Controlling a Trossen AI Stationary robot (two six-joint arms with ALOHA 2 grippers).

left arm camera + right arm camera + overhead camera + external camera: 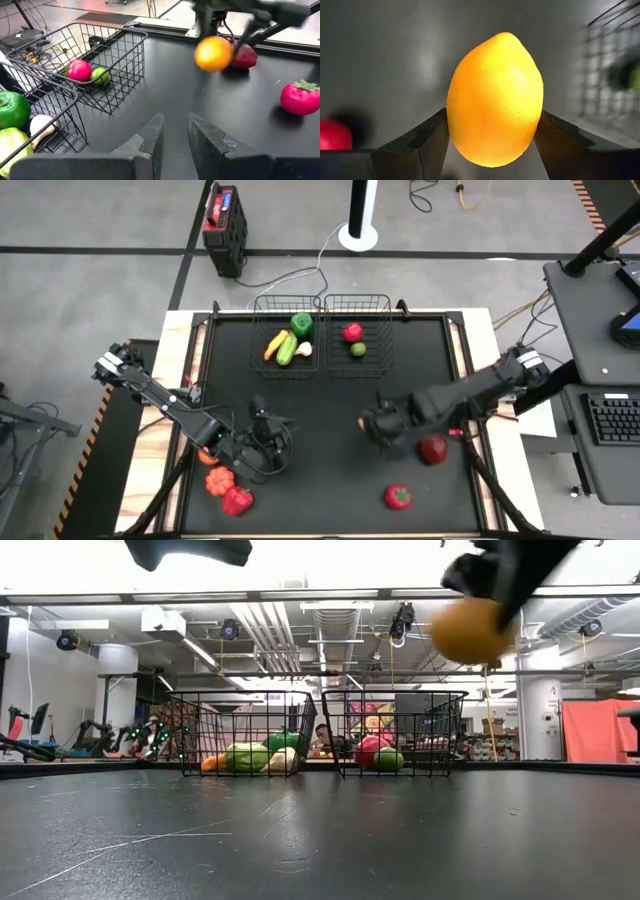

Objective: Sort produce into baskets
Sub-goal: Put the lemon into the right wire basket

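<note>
Right wrist view shows the right tool (492, 145) clamped on a yellow-orange lemon (495, 97), held up off the black bench (330, 395) near a dark red apple (433, 449). Left tool (172, 135) hovers over the bench's front left with its fingers nearly closed and holding nothing. Both wire baskets (358, 340) stand side by side at the far edge, produce inside

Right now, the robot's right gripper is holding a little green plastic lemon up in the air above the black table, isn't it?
Not green. The right gripper is shut on a yellow-orange plastic lemon, as the right wrist view shows. It does hang in the air above the black table.
</note>
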